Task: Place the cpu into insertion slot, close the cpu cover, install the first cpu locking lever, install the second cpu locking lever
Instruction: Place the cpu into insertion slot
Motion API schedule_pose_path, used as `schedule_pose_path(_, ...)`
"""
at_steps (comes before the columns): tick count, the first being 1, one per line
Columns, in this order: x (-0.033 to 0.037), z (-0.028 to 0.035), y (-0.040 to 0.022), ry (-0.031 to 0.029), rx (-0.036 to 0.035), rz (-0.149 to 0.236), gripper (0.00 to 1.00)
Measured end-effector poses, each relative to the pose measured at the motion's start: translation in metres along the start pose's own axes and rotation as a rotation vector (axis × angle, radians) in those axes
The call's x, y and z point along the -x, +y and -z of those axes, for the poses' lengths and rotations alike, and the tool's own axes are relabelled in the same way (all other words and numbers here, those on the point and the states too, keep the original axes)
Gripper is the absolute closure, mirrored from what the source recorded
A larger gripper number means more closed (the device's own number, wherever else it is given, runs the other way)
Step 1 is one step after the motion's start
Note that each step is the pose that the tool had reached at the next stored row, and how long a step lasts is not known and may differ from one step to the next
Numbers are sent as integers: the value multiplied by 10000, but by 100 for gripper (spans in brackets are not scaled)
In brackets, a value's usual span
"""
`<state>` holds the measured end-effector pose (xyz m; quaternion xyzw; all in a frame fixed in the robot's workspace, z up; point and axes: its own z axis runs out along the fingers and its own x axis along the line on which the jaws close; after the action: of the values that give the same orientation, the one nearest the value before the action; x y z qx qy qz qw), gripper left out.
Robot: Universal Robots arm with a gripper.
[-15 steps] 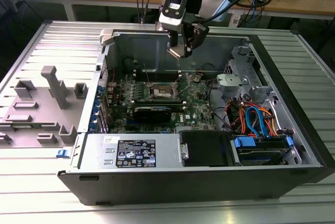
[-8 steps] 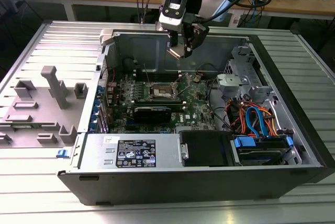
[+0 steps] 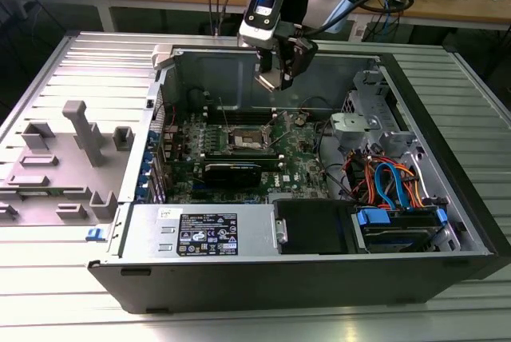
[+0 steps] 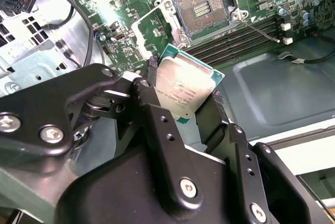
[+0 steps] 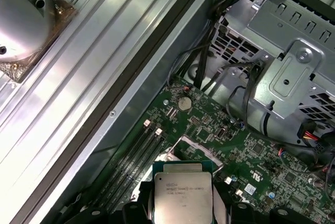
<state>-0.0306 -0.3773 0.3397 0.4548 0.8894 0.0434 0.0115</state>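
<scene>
My gripper [image 3: 278, 78] is shut on the cpu [image 3: 270, 81] and hangs above the green board inside the open computer case. In the second wrist view the cpu [image 4: 183, 90], a silver-topped square chip, is pinched at two opposite edges between the black fingers [image 4: 152, 69]. The insertion slot [image 4: 201, 10] lies uncovered on the board a short way off, its contact field showing. The cpu cover [image 4: 149, 14] appears swung back beside it. A thin wire lever [image 4: 259, 29] sticks out from the socket's other side. In the first wrist view the cpu [image 5: 180, 198] hides part of the slot [image 5: 184, 143].
Memory slots [image 3: 215, 144] and a long black card [image 3: 239, 172] flank the socket. A metal drive cage [image 3: 375, 130] with orange and blue cables [image 3: 383, 182] fills the case on the exterior view's right. A grey fixture [image 3: 76, 146] stands outside the case at the left.
</scene>
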Motion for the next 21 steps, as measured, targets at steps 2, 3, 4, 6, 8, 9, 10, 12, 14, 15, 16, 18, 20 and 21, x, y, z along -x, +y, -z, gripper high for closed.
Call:
schedule_pose_path(2, 2, -6, -1, 0, 1, -6, 46)
schedule_pose_path(3, 2, -7, -1, 0, 1, -11, 46)
schedule_pose_path(4, 2, -7, -1, 0, 2, -12, 46)
schedule_pose_path(6, 2, -7, -1, 0, 1, -13, 46)
schedule_pose_path(8, 2, -7, -1, 0, 2, -13, 46)
schedule_pose_path(9, 2, -7, -1, -1, 2, -13, 46)
schedule_pose_path(10, 2, -7, -1, -1, 1, -13, 46)
schedule_pose_path(12, 2, -7, -1, 0, 2, -13, 46)
schedule_pose_path(14, 2, -7, -1, -1, 1, -16, 46)
schedule_pose_path(15, 2, -8, -1, -2, 1, -30, 46)
schedule_pose_path(16, 2, -9, -1, -6, 3, -71, 46)
schedule_pose_path(18, 2, -16, -1, -21, 8, -264, 46)
schedule_pose_path(20, 2, -21, -2, -48, 7, -592, 46)
schedule_pose_path(21, 3, -25, -3, -59, 7, -738, 46)
